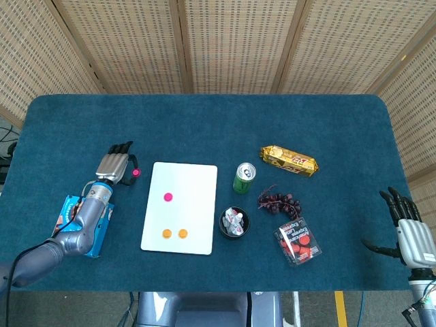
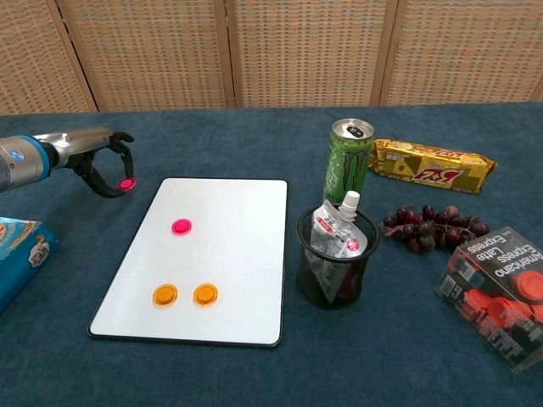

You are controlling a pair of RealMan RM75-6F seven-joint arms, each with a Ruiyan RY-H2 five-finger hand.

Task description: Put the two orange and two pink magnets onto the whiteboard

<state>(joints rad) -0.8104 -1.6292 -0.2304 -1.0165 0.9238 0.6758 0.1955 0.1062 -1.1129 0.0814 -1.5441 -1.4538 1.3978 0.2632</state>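
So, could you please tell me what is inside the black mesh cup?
The black mesh cup holds a soft spouted pouch with a white cap, standing above the rim. Its lower part shows only dimly through the mesh, and the cup's bottom cannot be seen.

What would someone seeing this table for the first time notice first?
Likely the whiteboard left of centre, bright against the blue cloth, carrying two orange magnets near its front edge and one pink magnet higher up. Next, the left hand just off the board's far left corner, pinching a second pink magnet in its fingers.
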